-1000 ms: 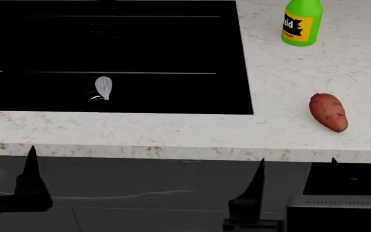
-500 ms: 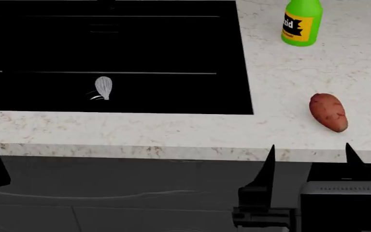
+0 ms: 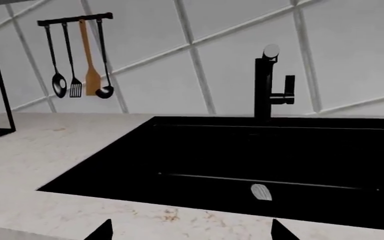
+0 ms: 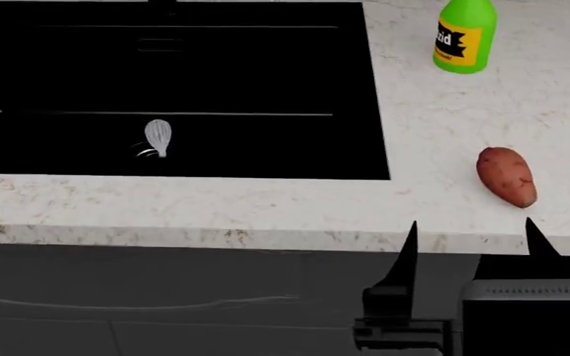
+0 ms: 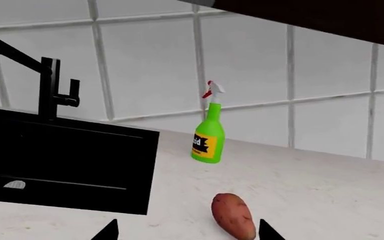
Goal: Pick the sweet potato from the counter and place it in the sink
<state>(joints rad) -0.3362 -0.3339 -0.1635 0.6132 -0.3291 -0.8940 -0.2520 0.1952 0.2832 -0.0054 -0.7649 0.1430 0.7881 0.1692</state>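
Marble counter [image 4: 444, 111] bears sweet potato [image 4: 506, 176]; right tool [image 4: 468, 241] spread, empty; left tool spread, empty.

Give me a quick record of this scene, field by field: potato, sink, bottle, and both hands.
potato: on the counter, right of the sink, untouched
sink: black, a white whisk in it
bottle: green, upright, behind the potato
right hand: open, below the counter edge, in line with the potato
left hand: open, facing the sink
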